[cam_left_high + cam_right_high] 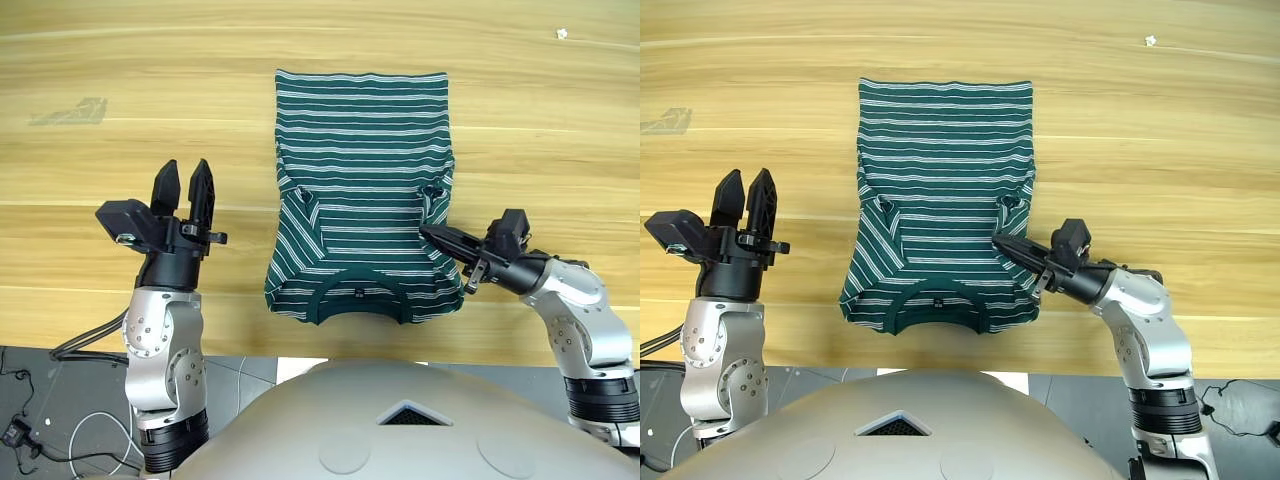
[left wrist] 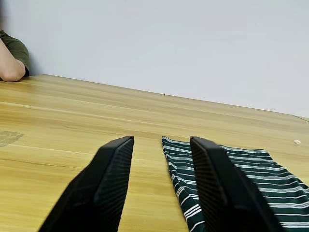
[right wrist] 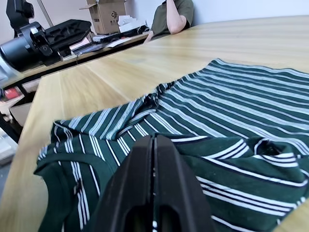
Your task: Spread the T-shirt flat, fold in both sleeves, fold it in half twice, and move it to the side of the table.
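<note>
Though both sleeves look tucked in already, I judge folding in the right sleeve to be the step in hand, and that fold turns on how the dark green T-shirt with thin white stripes (image 1: 362,150) lies against my two pincers. It rests flat on the pale wooden table (image 1: 120,60), near the middle of my reach. Its long axis runs straight away from me, with the collar at the near table edge and the hem at the far end. The shoulder end spreads a little wider than the body.

My right gripper (image 1: 432,235) is the nearer one. Its black fingers are pressed together with no gap, and their tips sit on the shirt's right margin, just by the tucked sleeve and somewhat up from the collar. From my right wrist the striped cloth spreads out directly ahead of the tips, rumpled close by. I cannot tell whether a pinch of fabric is caught between them.

My left gripper (image 1: 186,170) stands off the shirt's left side with bare wood between, level with the middle of the body. Its fingers are spread and hold nothing, pointing away from me along the shirt's length. From there the shirt lies to my right, and I judge that the matching left shoulder calls for a short move inward and back toward me.
</note>
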Available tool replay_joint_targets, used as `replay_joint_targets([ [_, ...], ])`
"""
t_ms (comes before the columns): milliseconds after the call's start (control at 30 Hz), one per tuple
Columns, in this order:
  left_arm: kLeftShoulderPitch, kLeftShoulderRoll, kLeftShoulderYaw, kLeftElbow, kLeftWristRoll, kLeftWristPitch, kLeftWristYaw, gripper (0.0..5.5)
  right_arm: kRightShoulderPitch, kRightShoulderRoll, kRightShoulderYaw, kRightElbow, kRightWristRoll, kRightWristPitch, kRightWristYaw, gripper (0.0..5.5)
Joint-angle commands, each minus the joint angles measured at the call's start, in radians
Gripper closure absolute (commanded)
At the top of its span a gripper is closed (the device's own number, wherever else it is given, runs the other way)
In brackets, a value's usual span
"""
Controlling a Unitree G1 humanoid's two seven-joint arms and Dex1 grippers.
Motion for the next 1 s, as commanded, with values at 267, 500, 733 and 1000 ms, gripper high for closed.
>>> replay_joint_targets([
  [267, 0.001, -0.005, -0.010, 0.014, 0.015, 0.012, -0.009, 3.32, -0.007, 0.011, 0.055, 0.015, -0.069, -0.043, -0.013, 5.48],
  [500, -0.004, -0.002, -0.008, 0.021, 0.016, 0.009, -0.009, 3.32, -0.002, 0.016, 0.096, 0.022, -0.093, -0.062, -0.012, 5.48],
  [733, 0.001, -0.007, -0.011, 0.024, 0.018, 0.003, -0.010, 3.32, -0.002, 0.025, 0.095, 0.028, -0.104, -0.078, -0.030, 5.48],
  [1000, 0.001, -0.013, -0.019, 0.034, 0.024, -0.003, -0.010, 3.32, 0.022, 0.001, 0.096, -0.032, 0.019, 0.031, 0.035, 4.78],
])
